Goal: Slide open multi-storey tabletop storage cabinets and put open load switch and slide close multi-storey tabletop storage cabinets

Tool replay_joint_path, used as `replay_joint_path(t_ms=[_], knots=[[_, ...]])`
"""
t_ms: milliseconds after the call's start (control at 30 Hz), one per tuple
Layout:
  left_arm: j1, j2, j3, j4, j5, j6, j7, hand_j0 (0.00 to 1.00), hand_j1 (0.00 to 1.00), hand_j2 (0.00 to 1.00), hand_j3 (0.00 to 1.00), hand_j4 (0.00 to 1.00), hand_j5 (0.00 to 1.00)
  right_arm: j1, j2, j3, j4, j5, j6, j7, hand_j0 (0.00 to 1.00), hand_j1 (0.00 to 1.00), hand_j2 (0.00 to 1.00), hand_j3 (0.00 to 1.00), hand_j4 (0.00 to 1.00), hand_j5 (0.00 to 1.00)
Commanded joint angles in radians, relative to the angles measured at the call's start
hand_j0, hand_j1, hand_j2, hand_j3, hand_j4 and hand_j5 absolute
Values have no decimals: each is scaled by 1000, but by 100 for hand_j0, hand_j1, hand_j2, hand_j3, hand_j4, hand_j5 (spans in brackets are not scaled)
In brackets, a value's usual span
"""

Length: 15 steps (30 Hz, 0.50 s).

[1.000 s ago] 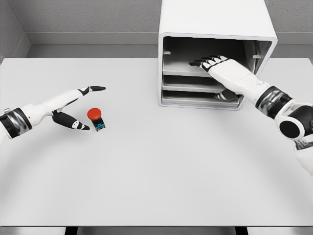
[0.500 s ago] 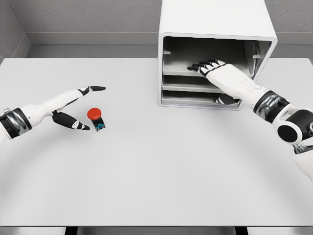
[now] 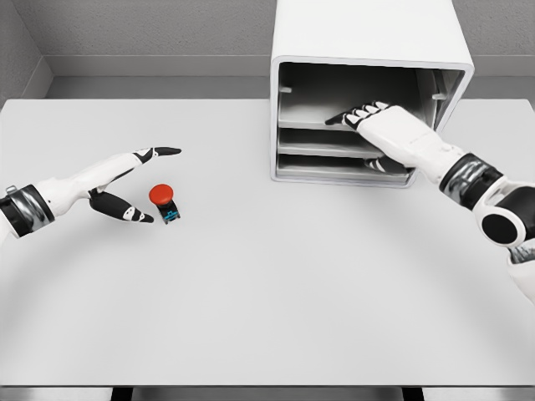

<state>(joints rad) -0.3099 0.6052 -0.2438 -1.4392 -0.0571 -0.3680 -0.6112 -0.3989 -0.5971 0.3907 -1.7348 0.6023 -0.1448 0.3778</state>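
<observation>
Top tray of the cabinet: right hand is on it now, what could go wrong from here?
1. The right hand lies flat on the top tray of the cabinet, fingers not visibly hooked over its front edge, so a pull may slip.
2. The thumb is in front of the two lower trays and might drag them.
3. The left hand is open beside the red-capped switch, not holding it; a nudge could shift it.

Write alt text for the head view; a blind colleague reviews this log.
The right hand reaches into a white three-level cabinet, fingers on the top tray. The left hand rests open beside a red-capped switch on the table.
</observation>
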Motion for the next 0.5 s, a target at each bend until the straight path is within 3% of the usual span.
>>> replay_joint_path(t_ms=[0, 467], knots=[[0, 1, 0, -1, 6, 1, 0, 100, 100, 100, 100, 100, 100, 0, -1, -1, -2, 1, 1, 1, 84, 84, 84, 84, 84, 84], [2, 1, 1, -9, 6, 0, 0, 100, 100, 100, 100, 100, 100, 26, -47, -4, -31, -9, -4, 0, 86, 86, 86, 86, 86, 86]])
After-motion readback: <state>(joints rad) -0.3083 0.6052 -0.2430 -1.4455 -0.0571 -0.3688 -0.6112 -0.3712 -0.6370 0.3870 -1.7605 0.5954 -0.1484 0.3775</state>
